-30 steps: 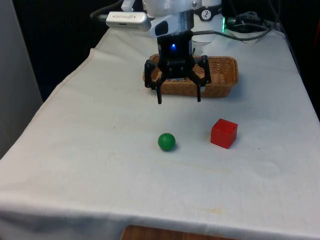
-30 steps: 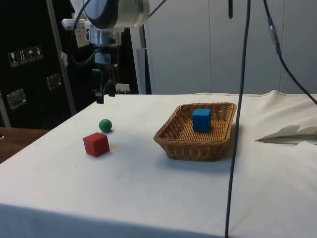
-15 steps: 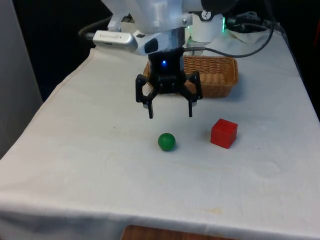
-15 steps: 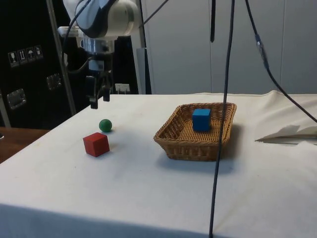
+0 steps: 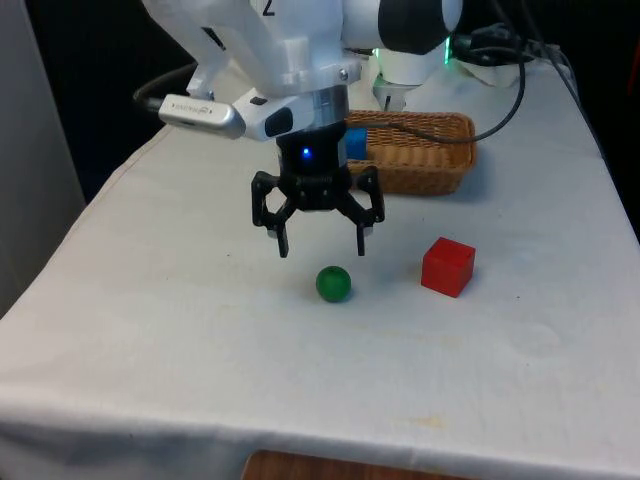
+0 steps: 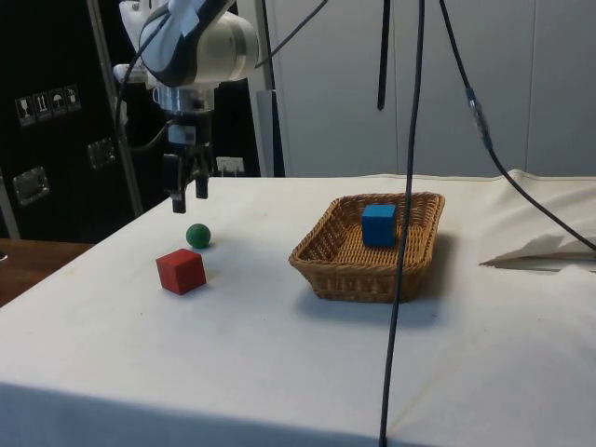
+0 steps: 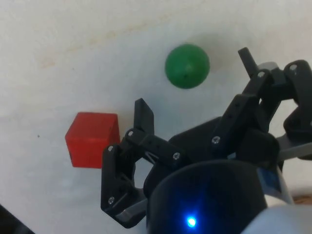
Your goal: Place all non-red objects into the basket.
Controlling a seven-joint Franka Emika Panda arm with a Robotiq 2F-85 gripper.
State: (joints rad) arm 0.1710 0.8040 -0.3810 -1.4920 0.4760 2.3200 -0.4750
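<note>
Since the blue cube [image 6: 378,224] already sits in the wicker basket [image 6: 338,265], the gripper [image 5: 319,241] hangs wide open and empty just above the green ball [image 5: 333,283], lined up for a grasp, leaving the red cube [image 5: 446,266] aside.

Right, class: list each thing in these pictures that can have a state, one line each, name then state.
gripper: open, empty, hanging above the cloth just behind the green ball
green ball: on the cloth, outside the basket, untouched
red cube: on the cloth, outside the basket, apart from the ball
blue cube: inside the basket
basket: upright on the cloth, holding the blue cube
</note>
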